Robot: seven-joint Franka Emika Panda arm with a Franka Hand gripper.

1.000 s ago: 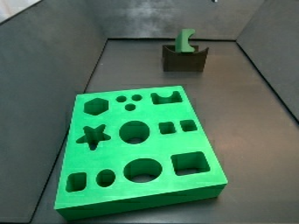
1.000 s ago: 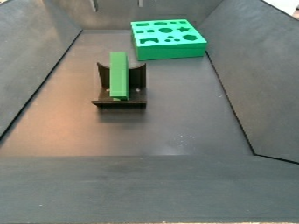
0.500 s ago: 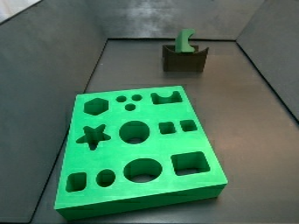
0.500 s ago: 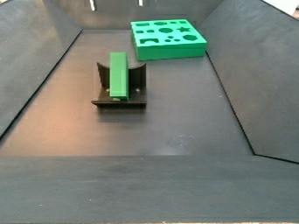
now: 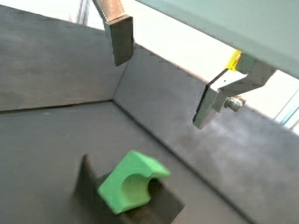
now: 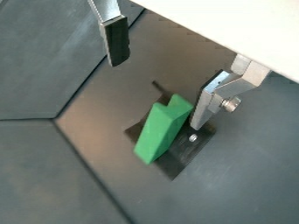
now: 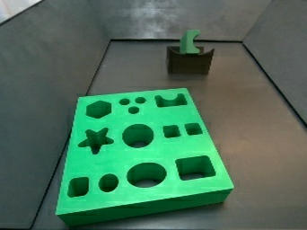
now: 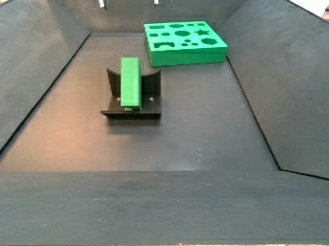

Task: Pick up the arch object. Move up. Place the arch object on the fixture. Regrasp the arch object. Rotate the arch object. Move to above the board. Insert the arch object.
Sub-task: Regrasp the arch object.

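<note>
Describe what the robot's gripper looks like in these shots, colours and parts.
The gripper shows clearly only in both wrist views: two flat silver metal finger plates, each tipped with a dark pad. One finger has a stepped silver bracket with a visible bolt, and a small yellow patch sits above it in a wrist view. No cables or arm links show.

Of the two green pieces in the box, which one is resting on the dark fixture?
The small arch object, seated on the fixture below the open gripper; the large board lies flat on the floor.

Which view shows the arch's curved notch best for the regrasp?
A wrist view: the arch object faces it, notch visible, sitting on the fixture below the open gripper. One of the side views shows only its edge, no notch.
</note>
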